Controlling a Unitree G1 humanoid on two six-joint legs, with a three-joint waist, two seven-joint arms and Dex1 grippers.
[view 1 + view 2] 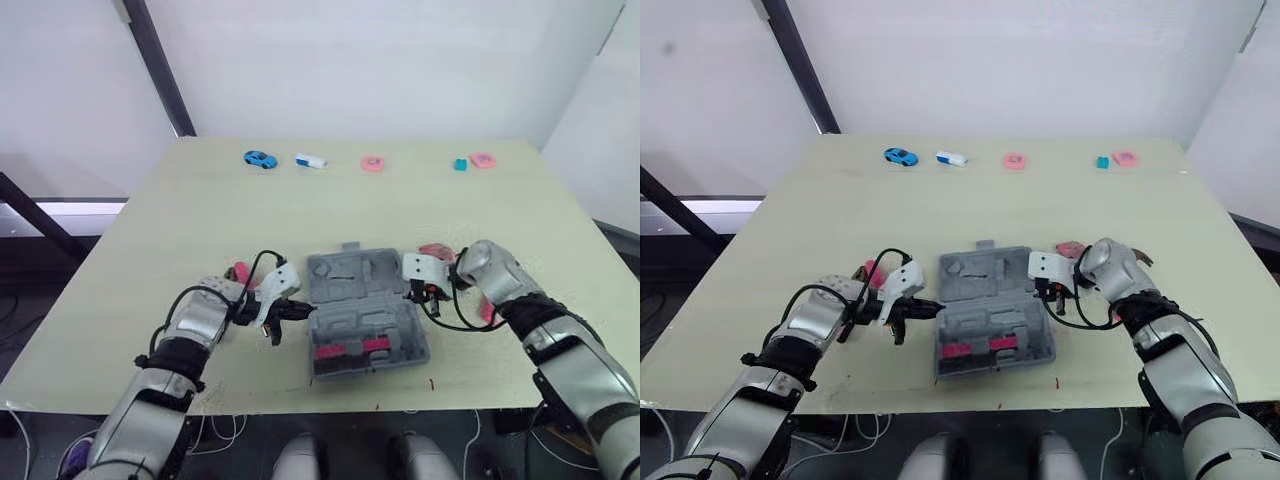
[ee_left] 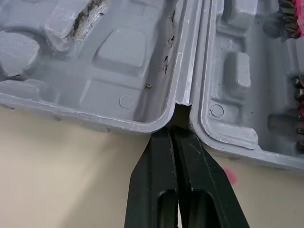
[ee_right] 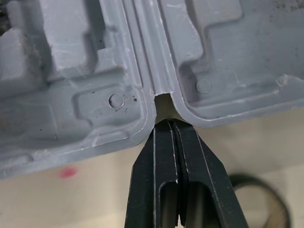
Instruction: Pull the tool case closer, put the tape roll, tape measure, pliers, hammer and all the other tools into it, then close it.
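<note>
Status check, head views. The tool case (image 1: 365, 318) lay open and flat in the lower middle of the frame, close to the table's (image 1: 200, 220) near edge. By its position the pull-in looked done or nearly done. Two pink-handled pieces (image 1: 350, 348) sat in the half nearer the bottom of the frame. The other half showed only bare moulded recesses.

Not yet packed, as far as could be seen:
- a row along the far edge, upper part of the frame: blue toy car (image 1: 259, 158), white and blue item (image 1: 310, 160), pink ring (image 1: 373, 163), small teal item (image 1: 460, 164), second pink ring (image 1: 483, 160)
- a pink object (image 1: 240, 271) beside the left forearm
- another pink object (image 1: 436, 251) just above the right wrist
- a black ring (image 3: 259, 199) on the table in the lower right of the right wrist view

I could not identify a hammer, pliers or tape measure. Most of the loading and the closing remained to be done.

Left gripper (image 2: 173, 133): fingers pressed together, holding nothing, tips at the hinge notch on the case's left side. I could not tell whether they touched it. Right gripper (image 3: 166, 124): likewise closed and empty, tips at the matching notch on the right side. The case sat between the two grippers.
</note>
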